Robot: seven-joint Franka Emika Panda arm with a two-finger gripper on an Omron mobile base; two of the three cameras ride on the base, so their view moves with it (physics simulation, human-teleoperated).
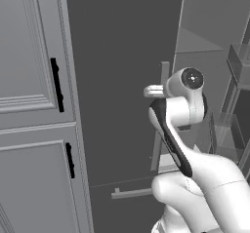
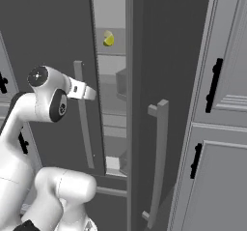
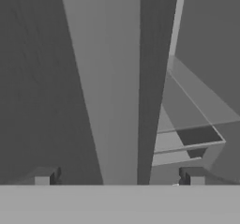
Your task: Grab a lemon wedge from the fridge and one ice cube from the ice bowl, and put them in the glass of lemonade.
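The gripper [image 3: 119, 180] has its jaws wide apart on both sides of the fridge [image 2: 48, 32] handle [image 3: 119, 92], probably to pull the door further open, because the lemon wedge [image 2: 109, 38] sits on a shelf inside.

Narrow gap beside fridge door [image 2: 53, 32], handle [image 3: 119, 101] ahead

Glossy white rounded arm [image 1: 195, 178] with dark joint bands.
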